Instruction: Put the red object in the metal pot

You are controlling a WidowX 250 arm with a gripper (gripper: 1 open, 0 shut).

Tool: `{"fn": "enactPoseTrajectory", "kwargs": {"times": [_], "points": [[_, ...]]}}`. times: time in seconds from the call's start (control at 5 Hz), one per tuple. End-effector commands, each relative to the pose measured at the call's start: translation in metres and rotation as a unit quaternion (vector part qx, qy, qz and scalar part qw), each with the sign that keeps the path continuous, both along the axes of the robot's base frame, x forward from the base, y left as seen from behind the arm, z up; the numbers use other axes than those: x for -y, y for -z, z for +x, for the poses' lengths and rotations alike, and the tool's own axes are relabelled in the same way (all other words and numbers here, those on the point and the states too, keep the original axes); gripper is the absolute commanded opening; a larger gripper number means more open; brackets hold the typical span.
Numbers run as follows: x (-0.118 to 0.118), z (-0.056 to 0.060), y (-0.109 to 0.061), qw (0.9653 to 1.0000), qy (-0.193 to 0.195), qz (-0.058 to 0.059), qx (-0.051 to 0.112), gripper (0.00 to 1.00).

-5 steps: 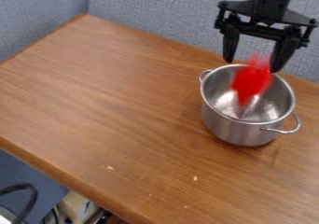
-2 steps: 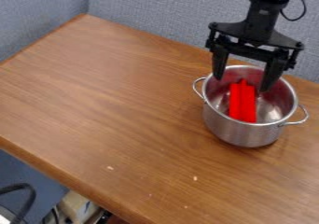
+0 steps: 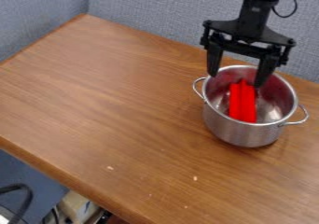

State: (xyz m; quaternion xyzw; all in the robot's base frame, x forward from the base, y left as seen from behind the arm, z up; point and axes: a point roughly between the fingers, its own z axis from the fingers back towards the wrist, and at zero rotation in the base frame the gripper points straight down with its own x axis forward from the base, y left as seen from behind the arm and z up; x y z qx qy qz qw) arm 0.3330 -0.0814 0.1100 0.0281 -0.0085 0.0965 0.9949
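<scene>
And we see the red object (image 3: 244, 101) lying inside the metal pot (image 3: 248, 132), stretched across the bottom, one end up toward the far wall. The pincer (image 3: 245, 65) hangs right above the pot's far rim, pointing straight down, jaws spread wide and grasping nothing; the block sits free below the fingertips. The pot stands near the far right corner of the wooden tabletop (image 3: 112, 97), one small loop handle poking out on the right side.

By our reading the placing is done and the step in hand is the getaway. To do it well, we want a clean vertical lift, jaws kept apart so the fingers clear the rim on both sides. The right-hand finger hangs close to the pot's inner wall, so any sideways drift before the tips are above the rim could nudge the pot, and a light steel pot on smooth wood would likely slide. We cannot tell whether either finger touches the rim from this angle. Straight up first, then away, and the block stays where it lies
</scene>
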Motion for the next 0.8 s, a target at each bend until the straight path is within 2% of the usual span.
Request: {"fn": "enactPoseTrajectory", "kwargs": {"times": [0.0, 0.6], "points": [[-0.005, 0.011, -0.016, 0.9998, 0.008, -0.006, 0.019, 1.0], [-0.013, 0.017, 0.011, 0.9998, 0.016, -0.011, 0.011, 1.0]]}}
